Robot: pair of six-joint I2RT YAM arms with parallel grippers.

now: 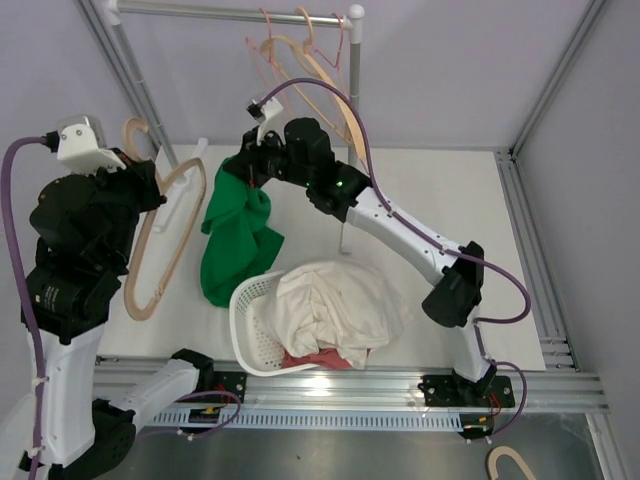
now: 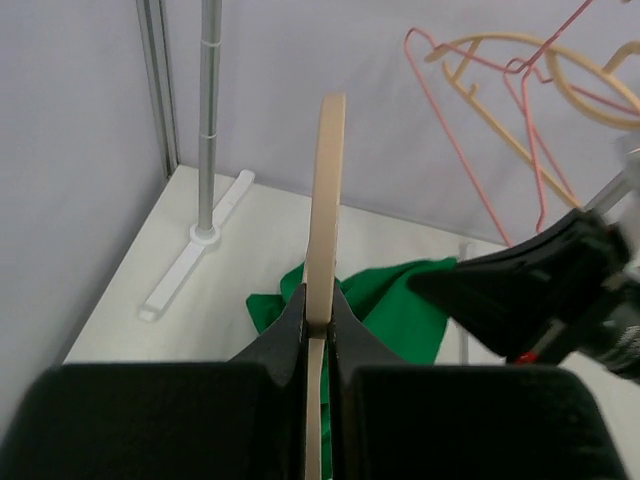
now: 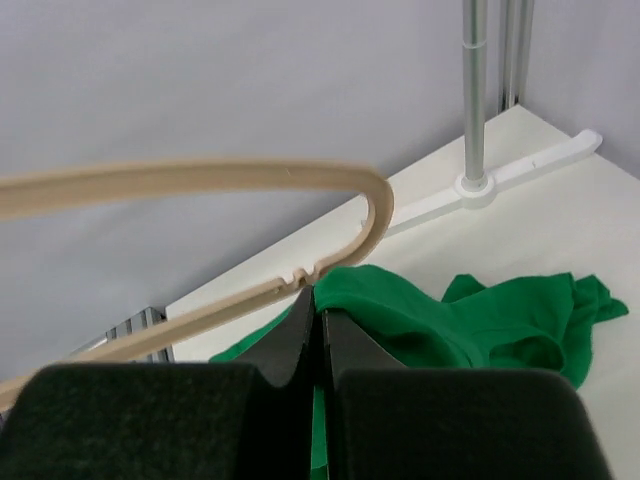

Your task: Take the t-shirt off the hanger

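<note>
Clamping the curved beige wooden hanger (image 2: 325,200) firmly, left gripper (image 2: 318,325) braces; right gripper (image 3: 318,298), pinching the green cloth t-shirt (image 3: 480,320), should pull sideways.

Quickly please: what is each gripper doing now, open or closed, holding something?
Left gripper: closed on the hanger.
Right gripper: closed on the green t-shirt.

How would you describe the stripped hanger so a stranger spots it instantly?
Find the white table, then its left side. The beige hanger there is clamped by the left gripper, with the green t-shirt already off it. Its neighbours hang bare on the rail.
</note>
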